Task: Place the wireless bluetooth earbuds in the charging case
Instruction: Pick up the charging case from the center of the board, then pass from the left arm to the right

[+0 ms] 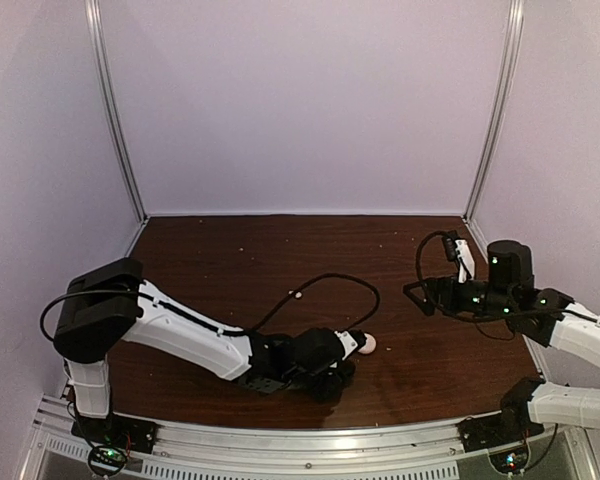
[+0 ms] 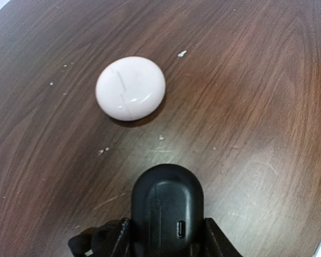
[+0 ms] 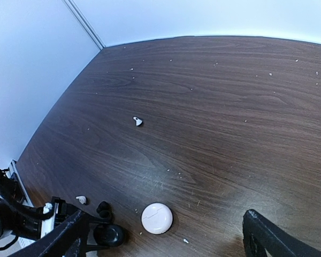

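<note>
On the bench (image 1: 240, 250): dark brown wood grain carrying two cases and the loose earbuds, with pale walls (image 1: 300, 100) around it.
Earbuds, look: tiny white bits, each far smaller than the white case (image 3: 157, 218). They are too small to make out stem or tip.
Earbuds, count: two white ones in the right wrist view, only one of them in the top view.
First earbud (image 3: 137, 121): lies alone on bare wood, well beyond the white case towards the back left corner, touching nothing.
Second earbud (image 3: 81, 199): lies past the black case (image 2: 167, 211) as seen from the white case, close by the end of the left arm (image 1: 180, 335).
Cases, count: two, one white and one black.
White case: a round glossy pebble with a thin seam line across it. It looks shut and lies flat on the wood.
Black case: a glossy rounded shell, near the white case but apart from it, with a charging port facing the left wrist camera.
Left jaws: drawn in narrow on the black case, one on each side of it. Whether the case rests on the wood, I cannot tell.
Right jaws: spread wide with nothing between them, held well apart from the white case on its right-hand side.
In the way: the left arm lies low along the near side. Its black cable (image 1: 350, 285) loops up from beside the white case and, in the top view, passes right by the first earbud.
Dark lump next to the black case: earbud or arm part, I cannot tell.
Specks (image 2: 182, 53): pale crumbs scattered all round the white case.
</note>
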You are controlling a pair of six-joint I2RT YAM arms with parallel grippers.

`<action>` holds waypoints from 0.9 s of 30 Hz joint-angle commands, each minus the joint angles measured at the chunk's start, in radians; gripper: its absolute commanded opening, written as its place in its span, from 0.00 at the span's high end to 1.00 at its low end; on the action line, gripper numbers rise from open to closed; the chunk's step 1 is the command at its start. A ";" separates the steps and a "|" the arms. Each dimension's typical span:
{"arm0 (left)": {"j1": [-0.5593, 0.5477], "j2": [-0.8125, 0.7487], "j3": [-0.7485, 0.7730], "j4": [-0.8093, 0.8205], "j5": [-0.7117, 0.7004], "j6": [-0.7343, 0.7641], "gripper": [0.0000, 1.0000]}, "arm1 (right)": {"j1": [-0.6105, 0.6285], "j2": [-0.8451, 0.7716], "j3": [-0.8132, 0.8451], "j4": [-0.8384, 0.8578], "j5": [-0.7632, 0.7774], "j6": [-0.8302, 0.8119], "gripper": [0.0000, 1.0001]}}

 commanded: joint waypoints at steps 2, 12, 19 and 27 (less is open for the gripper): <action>0.003 -0.148 -0.089 0.137 -0.101 0.052 0.63 | -0.004 0.012 0.010 0.032 -0.123 0.033 0.00; 0.003 -0.304 -0.186 0.240 -0.216 0.121 0.65 | 0.072 0.107 -0.030 0.217 -0.329 0.193 0.12; 0.002 -0.346 -0.219 0.313 -0.261 0.145 0.66 | 0.216 0.215 -0.021 0.353 -0.294 0.280 0.19; -0.011 -0.366 -0.237 0.352 -0.297 0.157 0.66 | 0.321 0.347 0.007 0.484 -0.250 0.334 0.27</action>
